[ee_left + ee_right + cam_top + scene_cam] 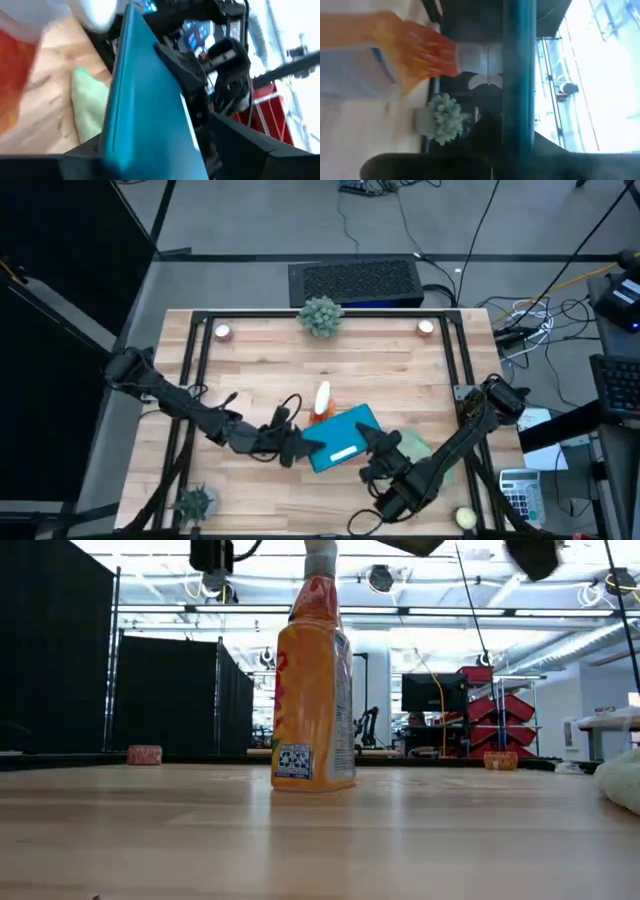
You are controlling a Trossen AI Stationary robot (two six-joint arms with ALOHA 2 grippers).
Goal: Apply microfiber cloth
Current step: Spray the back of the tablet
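Your left claw (300, 448) grips the left edge of the teal tablet (343, 438), and your right claw (372, 448) grips its right side, so both arms hold it together, near the middle of the table (400, 370). The low view shows no tablet on the tabletop. The microfiber cloth (415, 446) lies rumpled on the table just right of the tablet, partly under your right arm. The orange spray bottle (322, 399) stands upright just behind the tablet.
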